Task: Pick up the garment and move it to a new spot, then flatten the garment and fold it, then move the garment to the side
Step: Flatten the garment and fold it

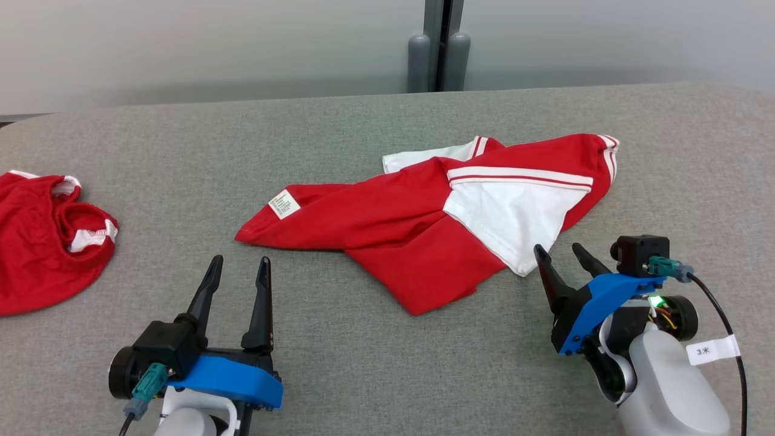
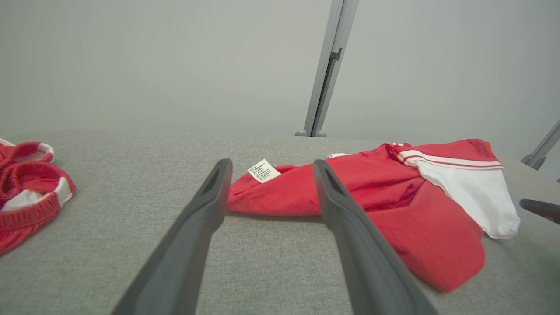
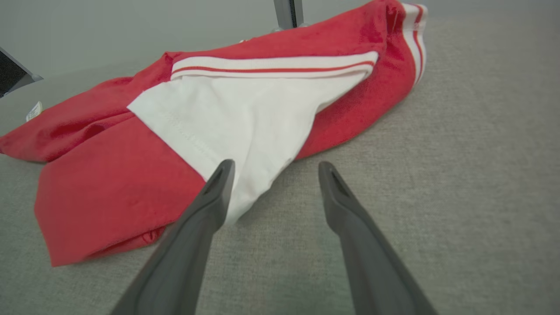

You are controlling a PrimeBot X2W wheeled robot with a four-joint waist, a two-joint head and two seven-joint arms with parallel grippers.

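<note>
The red-and-white garment (image 1: 418, 233) lies crumpled on the grey surface (image 1: 363, 363), just ahead of both grippers. The left gripper (image 1: 240, 260) is spread, holding nothing. The right gripper (image 1: 557, 248), also spread and holding nothing, sits just beside the garment's white corner.

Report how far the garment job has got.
Done: at most the first move; the garment lies bunched and ungripped on the grey table. In hand: nothing; the left gripper and right gripper are open near it. Left: flattening, folding, moving it aside.
</note>
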